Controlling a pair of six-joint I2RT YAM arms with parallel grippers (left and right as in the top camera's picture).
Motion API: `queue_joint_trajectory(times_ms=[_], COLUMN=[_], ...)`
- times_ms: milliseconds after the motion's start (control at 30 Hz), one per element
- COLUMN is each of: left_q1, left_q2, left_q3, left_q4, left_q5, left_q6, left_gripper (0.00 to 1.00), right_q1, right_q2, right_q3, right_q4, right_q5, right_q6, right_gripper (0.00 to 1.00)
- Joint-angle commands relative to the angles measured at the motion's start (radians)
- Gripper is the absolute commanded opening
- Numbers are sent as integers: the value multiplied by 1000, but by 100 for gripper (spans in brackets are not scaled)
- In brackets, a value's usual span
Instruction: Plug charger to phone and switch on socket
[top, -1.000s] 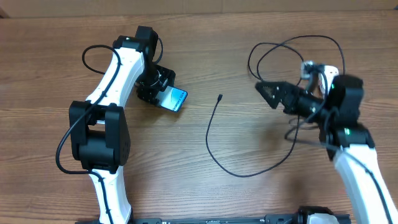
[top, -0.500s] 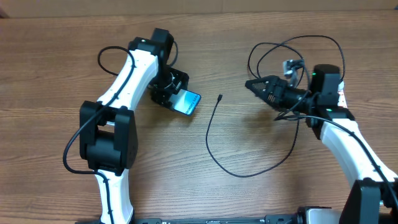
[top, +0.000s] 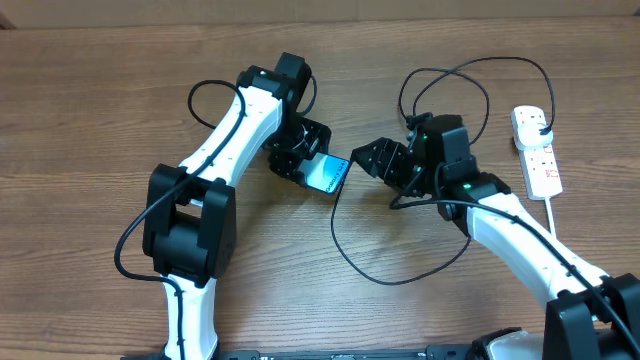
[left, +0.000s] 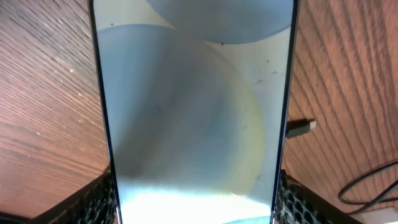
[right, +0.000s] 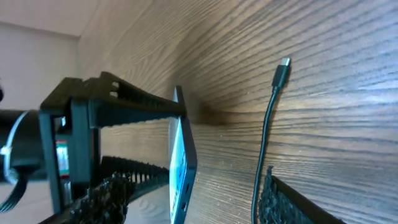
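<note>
"Where's the phone (left: 193, 124)?"
"Clenched in the left pincer (top: 312, 165), mid-tabletop (top: 100, 100)."
"And the right pincer (top: 366, 159)?"
"Released, grasping nothing, just right of the phone. The charger (right: 283, 65) tip lies beside it; the socket (top: 537, 150) sits far right."

A brown wood-grain counter (top: 90, 80) fills the overhead view, evenly lit, with soft shadows. Beyond its far edge lies a plain pale beige surface (right: 37, 25), blurred.
</note>
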Motion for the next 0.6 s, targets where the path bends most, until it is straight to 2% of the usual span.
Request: queue_joint_trajectory(times_ms=[0,300,567], left_q1=[-5,-6,-24], left_q2=[2,2,2], left_q3=[30,30,30], left_q4=[0,1,1], left_q5=[64,77,78], left_q6=[-21,-22,-23], left_gripper=[21,22,22], right_q1=[28,81,107], right_q2=[8,56,69], right_q3=[21,21,21], right_q4=[-1,15,32], right_q5=[65,68,103], right_q6=[51,74,74], right_gripper=[66,61,53])
